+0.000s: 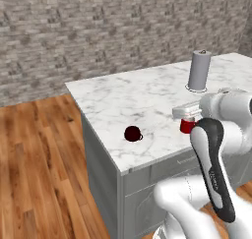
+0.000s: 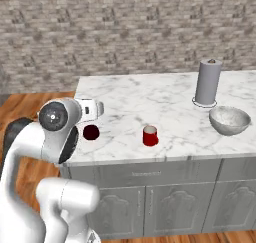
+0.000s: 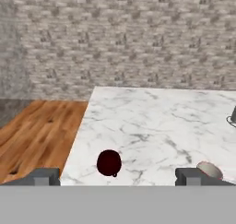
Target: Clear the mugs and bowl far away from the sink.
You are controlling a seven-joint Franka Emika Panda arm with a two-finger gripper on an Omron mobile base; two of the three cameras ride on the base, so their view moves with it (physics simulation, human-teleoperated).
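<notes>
The dark maroon mug point(image 1: 132, 134) stands near the counter's front left corner, also in the right base view point(image 2: 91, 132) and low in the hand view point(image 3: 109, 162). The red mug point(image 2: 150, 136) stands to its right by the front edge, half hidden behind my arm in the left base view point(image 1: 186, 126). Further right sits the silvery bowl point(image 2: 229, 120). My gripper point(image 3: 117, 177) hovers above and in front of the maroon mug, open and holding nothing, its fingertips point(image 3: 44, 176) wide apart. The sink is out of view.
A tall grey canister point(image 2: 207, 82) stands at the back of the marble counter point(image 1: 142, 98), behind the bowl. The counter ends on the left over a wooden floor point(image 1: 39, 154). A brick wall point(image 2: 125, 32) runs behind.
</notes>
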